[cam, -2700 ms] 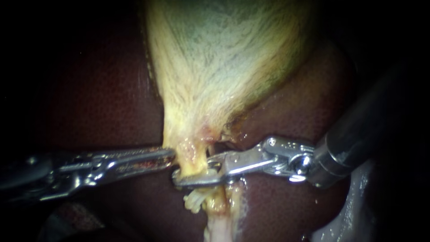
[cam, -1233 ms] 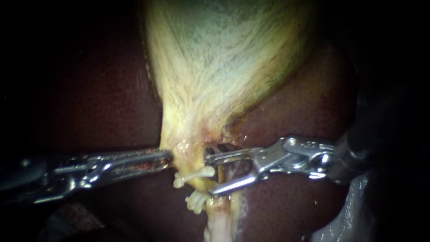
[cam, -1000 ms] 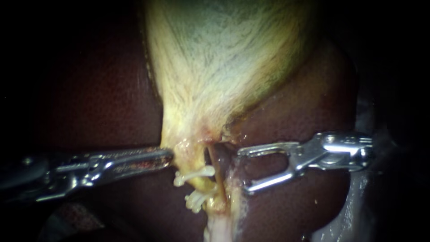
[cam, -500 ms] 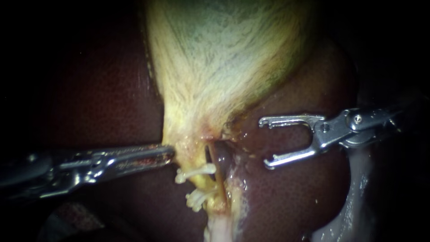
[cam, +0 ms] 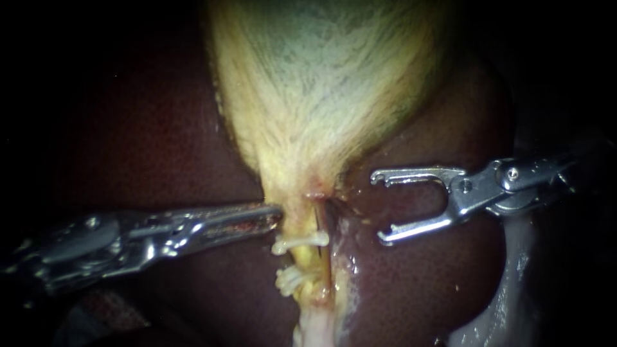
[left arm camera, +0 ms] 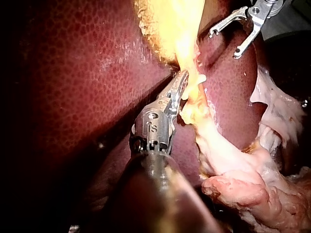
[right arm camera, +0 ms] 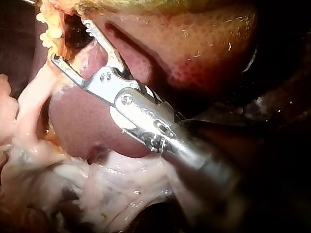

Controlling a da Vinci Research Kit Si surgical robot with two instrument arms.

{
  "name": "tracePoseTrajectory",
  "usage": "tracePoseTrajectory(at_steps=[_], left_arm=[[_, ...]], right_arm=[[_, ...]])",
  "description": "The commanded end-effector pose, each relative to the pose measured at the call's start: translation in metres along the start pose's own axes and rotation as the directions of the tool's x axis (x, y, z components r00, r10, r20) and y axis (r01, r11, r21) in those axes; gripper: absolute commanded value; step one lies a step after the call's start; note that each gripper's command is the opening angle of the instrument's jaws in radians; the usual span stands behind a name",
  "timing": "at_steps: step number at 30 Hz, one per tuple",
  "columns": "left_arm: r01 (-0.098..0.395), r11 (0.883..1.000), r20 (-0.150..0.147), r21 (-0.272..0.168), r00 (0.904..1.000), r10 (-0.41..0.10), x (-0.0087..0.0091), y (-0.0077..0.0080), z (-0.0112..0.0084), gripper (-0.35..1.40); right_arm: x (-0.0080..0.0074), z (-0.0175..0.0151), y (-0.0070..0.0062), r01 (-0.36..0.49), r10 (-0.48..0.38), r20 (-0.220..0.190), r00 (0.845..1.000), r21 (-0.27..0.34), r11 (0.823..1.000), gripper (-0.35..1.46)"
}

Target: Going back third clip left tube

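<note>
Clips [cam: 300, 241], apparently three, cross the tube [cam: 303, 260]; left instrument [cam: 276, 215] clamps gallbladder [cam: 321, 96], right instrument [cam: 380, 207] gapes.

Endoscope faces the gallbladder [cam: 321, 96] neck closely, head-on; both wrist cameras view obliquely from opposite sides, all three sharing the clipped tube [cam: 305, 260].

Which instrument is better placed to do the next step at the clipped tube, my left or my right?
Probably the right. The right instrument is open, empty and free beside the clipped tube; the left instrument holds the gallbladder at its neck.
</note>
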State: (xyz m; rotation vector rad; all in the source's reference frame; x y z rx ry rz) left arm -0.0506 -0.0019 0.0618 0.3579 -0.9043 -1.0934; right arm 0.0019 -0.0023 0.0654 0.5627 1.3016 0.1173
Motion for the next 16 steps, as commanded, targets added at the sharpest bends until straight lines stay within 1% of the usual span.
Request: tracePoseTrajectory(at_steps=[1,6,16], left_arm=[[-0.001,1.0,-0.002,0.004,1.0,0.001,0.0,0.0,0.0001,-0.35],[-0.002,1.0,-0.003,0.006,1.0,0.002,0.0,0.0,0.0005,-0.35],[-0.003,1.0,-0.003,0.008,1.0,0.003,0.0001,0.0002,0.0004,-0.35]], right_arm=[[0.0,0.0,0.0,0.0,0.0,0.0,1.0,0.0,1.0,0.6],[0.0001,0.0,0.0,0.0,0.0,0.0,1.0,0.0,1.0,0.6],[0.0001,-0.0001,-0.0002,0.0,0.0,0.0,1.0,0.0,1.0,0.6]])
